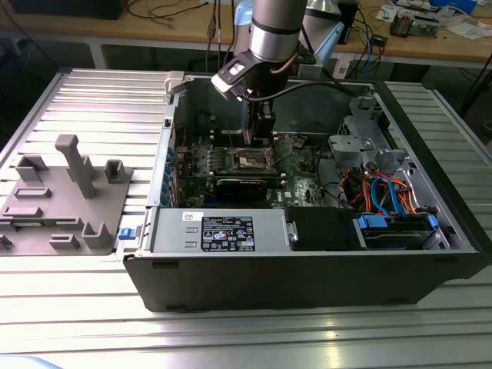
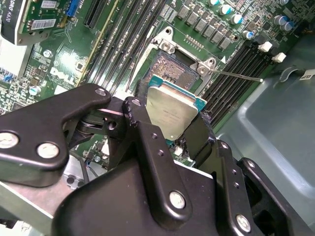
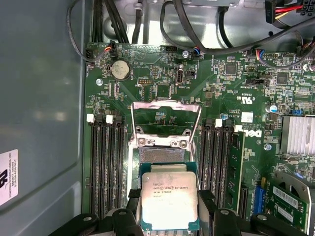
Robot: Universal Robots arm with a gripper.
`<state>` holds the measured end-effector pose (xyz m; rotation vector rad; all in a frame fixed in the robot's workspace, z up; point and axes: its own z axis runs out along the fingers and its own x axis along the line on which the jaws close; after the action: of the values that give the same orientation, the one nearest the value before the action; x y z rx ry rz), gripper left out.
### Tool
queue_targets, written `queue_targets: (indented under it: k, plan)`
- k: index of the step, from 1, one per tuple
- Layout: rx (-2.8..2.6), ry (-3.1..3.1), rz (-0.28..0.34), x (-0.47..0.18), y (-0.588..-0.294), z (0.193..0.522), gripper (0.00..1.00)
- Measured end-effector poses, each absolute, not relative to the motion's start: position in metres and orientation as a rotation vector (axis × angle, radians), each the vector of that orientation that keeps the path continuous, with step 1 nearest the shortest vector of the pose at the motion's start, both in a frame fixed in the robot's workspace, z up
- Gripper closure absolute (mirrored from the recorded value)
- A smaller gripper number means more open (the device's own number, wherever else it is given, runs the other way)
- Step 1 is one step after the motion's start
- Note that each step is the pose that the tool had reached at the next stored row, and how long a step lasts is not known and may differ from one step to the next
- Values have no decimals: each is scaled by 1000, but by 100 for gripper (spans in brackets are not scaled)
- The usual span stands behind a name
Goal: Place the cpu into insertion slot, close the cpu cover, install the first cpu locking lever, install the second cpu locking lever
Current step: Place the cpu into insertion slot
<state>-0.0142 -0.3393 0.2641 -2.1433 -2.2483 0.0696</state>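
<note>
My gripper [image 3: 169, 204] is shut on the cpu [image 3: 169, 199], a square chip with a silver top and green edge, its black fingers [image 3: 132, 206] pressing two opposite sides. The chip hangs tilted just above and short of the insertion slot [image 3: 162, 155], whose grey contact field lies partly uncovered on the green motherboard. The cpu cover [image 3: 165, 103] stands flipped open behind the slot. In the second wrist view the cpu [image 2: 170, 115] sits between the fingertips, the insertion slot [image 2: 170, 69] lies beyond it, and a thin locking lever [image 2: 241, 76] sticks out sideways. In the exterior view the gripper [image 1: 257, 142] reaches down into the case.
Black memory slots [image 3: 106, 167] flank the socket on both sides. A finned heatsink [image 3: 298, 135] and cables lie nearby. The case holds a power supply [image 1: 223, 231] at the front and a drive cage [image 1: 384, 192] with blue cables. A grey fixture [image 1: 69, 192] stands on the table.
</note>
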Motion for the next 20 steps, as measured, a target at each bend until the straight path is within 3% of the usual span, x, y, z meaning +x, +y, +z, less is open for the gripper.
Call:
queue_targets:
  k: [20]
  plan:
    - [-2143,-2248,69,-14,-339,257,46]
